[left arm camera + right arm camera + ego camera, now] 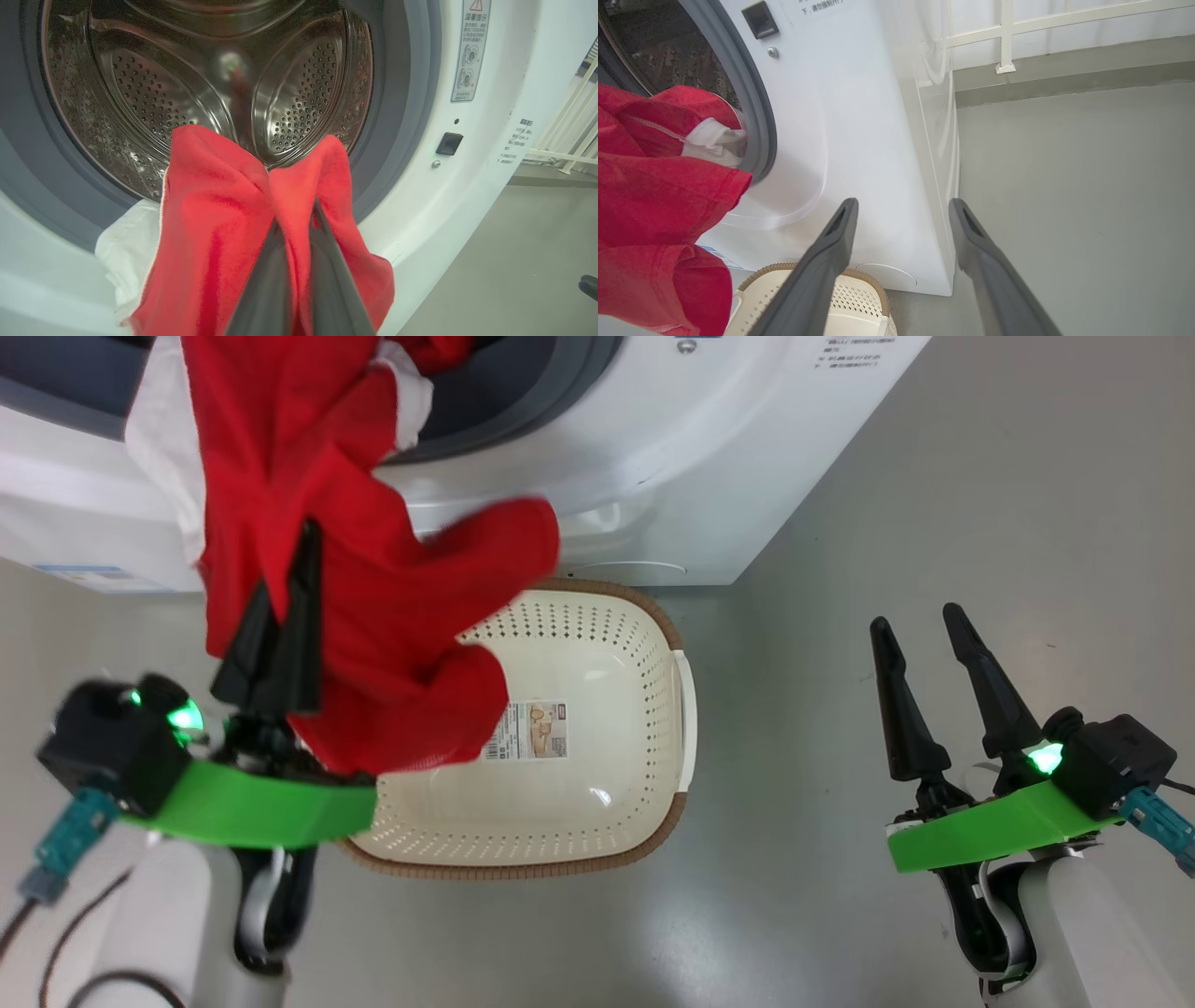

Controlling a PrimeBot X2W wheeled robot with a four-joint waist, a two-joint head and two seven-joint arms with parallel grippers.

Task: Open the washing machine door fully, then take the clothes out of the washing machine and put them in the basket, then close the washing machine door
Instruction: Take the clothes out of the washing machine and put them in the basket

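The left fingers point(280, 644) pinch the clothes point(392, 607) hanging from the washer point(672, 457) above the basket point(597, 644), so these may snag on the gasket point(402, 140) or slip to the floor point(934, 476); the right fingers point(992, 691) are spread.

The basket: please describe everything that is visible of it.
The basket is cream-white plastic with perforated walls, a brown woven-look rim and a white handle on one side. A paper label lies on its inner bottom. It stands upright on the grey floor, close before the washing machine; contact there is unclear. The visible part is empty. Red clothes hang over its left part and hide it; whether they touch it cannot be told.
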